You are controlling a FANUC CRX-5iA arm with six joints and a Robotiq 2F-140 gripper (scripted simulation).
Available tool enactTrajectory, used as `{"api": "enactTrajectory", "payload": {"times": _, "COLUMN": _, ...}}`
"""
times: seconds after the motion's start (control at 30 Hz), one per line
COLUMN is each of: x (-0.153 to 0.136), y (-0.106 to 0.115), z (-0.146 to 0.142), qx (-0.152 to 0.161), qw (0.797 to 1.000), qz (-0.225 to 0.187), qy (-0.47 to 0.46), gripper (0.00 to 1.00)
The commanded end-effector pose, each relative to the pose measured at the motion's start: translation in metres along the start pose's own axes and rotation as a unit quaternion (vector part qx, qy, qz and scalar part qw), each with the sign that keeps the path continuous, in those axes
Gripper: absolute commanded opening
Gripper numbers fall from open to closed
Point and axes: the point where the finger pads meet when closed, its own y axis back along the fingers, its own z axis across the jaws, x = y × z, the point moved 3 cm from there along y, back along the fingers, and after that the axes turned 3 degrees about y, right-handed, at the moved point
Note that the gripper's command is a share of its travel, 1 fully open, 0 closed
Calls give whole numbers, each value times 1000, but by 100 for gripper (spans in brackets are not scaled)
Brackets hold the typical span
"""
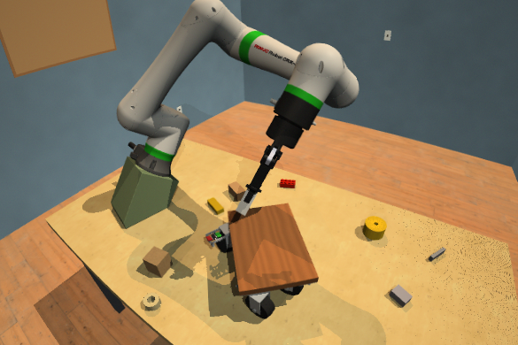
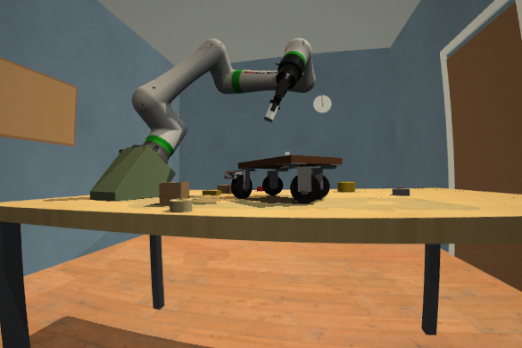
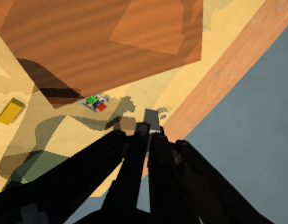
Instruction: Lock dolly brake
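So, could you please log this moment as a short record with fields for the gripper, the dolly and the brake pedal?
gripper: black two-finger gripper shut on nothing, hanging above the dolly, not touching it
dolly: wooden-topped dolly standing on its black casters on the tan table
brake pedal: small red-and-green pedal at the dolly's corner caster, untouched; which end is down cannot be told
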Motion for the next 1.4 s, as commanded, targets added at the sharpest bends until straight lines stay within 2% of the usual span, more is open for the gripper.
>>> {"api": "enactTrajectory", "payload": {"times": 0.0, "x": -57, "y": -43, "z": -7, "qx": 80, "qw": 990, "qz": 40, "qy": -107, "gripper": 0}}
{"api": "enactTrajectory", "payload": {"times": 0.13, "x": -97, "y": -73, "z": -25, "qx": 144, "qw": 968, "qz": 71, "qy": -192, "gripper": 0}}
{"api": "enactTrajectory", "payload": {"times": 0.2, "x": -104, "y": -78, "z": -31, "qx": 174, "qw": 953, "qz": 88, "qy": -233, "gripper": 0}}
{"api": "enactTrajectory", "payload": {"times": 0.27, "x": -104, "y": -78, "z": -31, "qx": 174, "qw": 953, "qz": 88, "qy": -233, "gripper": 0}}
{"api": "enactTrajectory", "payload": {"times": 0.3, "x": -110, "y": -82, "z": -36, "qx": 212, "qw": 928, "qz": 112, "qy": -284, "gripper": 0}}
{"api": "enactTrajectory", "payload": {"times": 0.4, "x": -117, "y": -85, "z": -44, "qx": 249, "qw": 899, "qz": 136, "qy": -334, "gripper": 0}}
{"api": "enactTrajectory", "payload": {"times": 0.47, "x": -118, "y": -85, "z": -45, "qx": 255, "qw": 893, "qz": 140, "qy": -342, "gripper": 0}}
{"api": "enactTrajectory", "payload": {"times": 0.83, "x": -118, "y": -86, "z": -45, "qx": 257, "qw": 890, "qz": 137, "qy": -351, "gripper": 0}}
{"api": "enactTrajectory", "payload": {"times": 0.97, "x": -118, "y": -86, "z": -46, "qx": 262, "qw": 875, "qz": 127, "qy": -387, "gripper": 0}}
{"api": "enactTrajectory", "payload": {"times": 1.1, "x": -117, "y": -88, "z": -46, "qx": 272, "qw": 839, "qz": 104, "qy": -459, "gripper": 0}}
{"api": "enactTrajectory", "payload": {"times": 1.33, "x": -114, "y": -93, "z": -48, "qx": 289, "qw": 728, "qz": 48, "qy": -620, "gripper": 0}}
{"api": "enactTrajectory", "payload": {"times": 1.37, "x": -114, "y": -93, "z": -48, "qx": 289, "qw": 728, "qz": 48, "qy": -620, "gripper": 0}}
